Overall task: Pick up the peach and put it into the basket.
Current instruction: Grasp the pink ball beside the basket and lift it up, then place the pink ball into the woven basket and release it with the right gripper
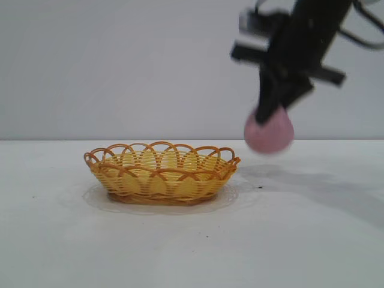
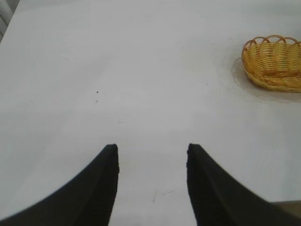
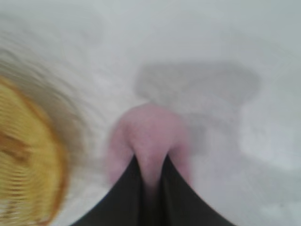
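Observation:
My right gripper (image 1: 273, 115) is shut on the dusty-pink peach (image 1: 269, 134) and holds it in the air, above the table and a little to the right of the basket (image 1: 161, 172). In the right wrist view the peach (image 3: 149, 134) sits pinched between the two dark fingers (image 3: 127, 188), with the yellow wicker basket (image 3: 26, 165) off to one side. The basket is empty in the exterior view. My left gripper (image 2: 151, 153) is open and empty over bare table, with the basket (image 2: 273, 63) far off.
The white table (image 1: 300, 240) carries only the basket. A plain grey wall stands behind. The right arm's shadow (image 1: 324, 189) lies on the table to the right of the basket.

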### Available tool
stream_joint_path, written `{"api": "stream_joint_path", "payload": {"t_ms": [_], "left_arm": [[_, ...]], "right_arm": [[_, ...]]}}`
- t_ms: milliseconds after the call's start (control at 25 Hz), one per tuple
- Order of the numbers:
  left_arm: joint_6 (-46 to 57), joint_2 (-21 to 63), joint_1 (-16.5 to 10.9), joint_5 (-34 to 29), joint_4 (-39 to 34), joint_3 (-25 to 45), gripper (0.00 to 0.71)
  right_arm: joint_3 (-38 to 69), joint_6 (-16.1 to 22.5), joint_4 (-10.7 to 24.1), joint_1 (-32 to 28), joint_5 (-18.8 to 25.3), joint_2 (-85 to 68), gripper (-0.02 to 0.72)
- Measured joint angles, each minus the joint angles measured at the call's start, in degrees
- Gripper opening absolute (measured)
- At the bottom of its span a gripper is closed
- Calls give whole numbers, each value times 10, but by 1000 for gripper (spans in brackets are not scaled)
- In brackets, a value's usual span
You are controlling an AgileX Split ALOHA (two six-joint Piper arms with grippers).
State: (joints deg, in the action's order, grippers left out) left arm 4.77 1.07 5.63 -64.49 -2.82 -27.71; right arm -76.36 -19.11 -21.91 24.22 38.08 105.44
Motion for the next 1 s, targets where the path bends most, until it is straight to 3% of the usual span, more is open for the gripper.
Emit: {"api": "stream_joint_path", "payload": {"t_ms": [280,640,680,760,920,1000], "left_arm": [[0,0,0,0,0,0,331],[0,0,0,0,0,0,331],[0,0,0,0,0,0,331],[0,0,0,0,0,0,331],[0,0,0,0,0,0,331],[0,0,0,0,0,0,331]], "right_arm": [[-10,-11,-7,131,-17,33,0],[-19,-3,-5,148,-31,106,0],[-19,-2,-5,148,-31,106,64],[-20,-1,-5,148,-31,106,64],[-29,0,-5,148,-30,106,300],[-39,1,-5,148,-28,106,370]]}}
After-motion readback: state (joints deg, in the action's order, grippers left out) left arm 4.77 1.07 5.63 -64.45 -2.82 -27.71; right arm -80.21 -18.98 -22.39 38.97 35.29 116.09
